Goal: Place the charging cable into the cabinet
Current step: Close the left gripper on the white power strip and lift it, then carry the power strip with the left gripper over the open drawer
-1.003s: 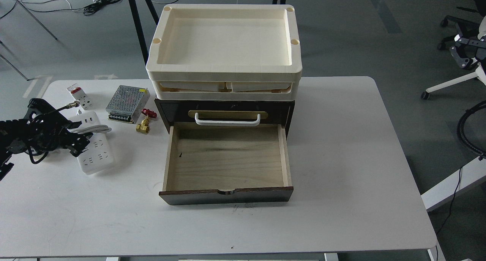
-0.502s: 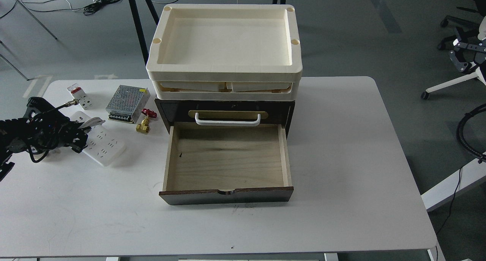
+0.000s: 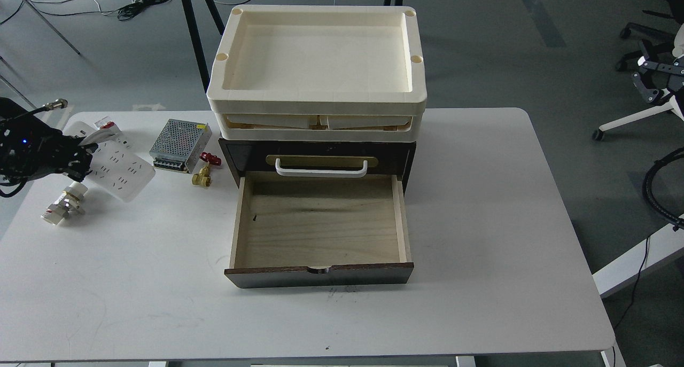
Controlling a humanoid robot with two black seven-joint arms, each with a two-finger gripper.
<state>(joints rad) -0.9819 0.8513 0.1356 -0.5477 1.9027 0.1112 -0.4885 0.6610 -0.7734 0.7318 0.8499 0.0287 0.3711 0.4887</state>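
Pale wood drawer (image 3: 320,223) of our cabinet (image 3: 318,156): open, bare. Left gripper (image 3: 80,158) clamps power strip (image 3: 115,169); its cord shows at the fingers.

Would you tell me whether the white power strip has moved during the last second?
Yes: the white power strip has risen and tilted, nearer the silver mesh box.

Charging cable (image 3: 115,166) now lifted, tilted — plug (image 3: 63,205) uncovered.

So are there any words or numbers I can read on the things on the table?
None can be read.
Silver mesh power-supply box: yellow sticker at one corner, print too small to read.
Power strip: only socket holes show, no readable label.
Small red-topped adapter: no readable marks.
Cabinet and cream trays: no writing visible.
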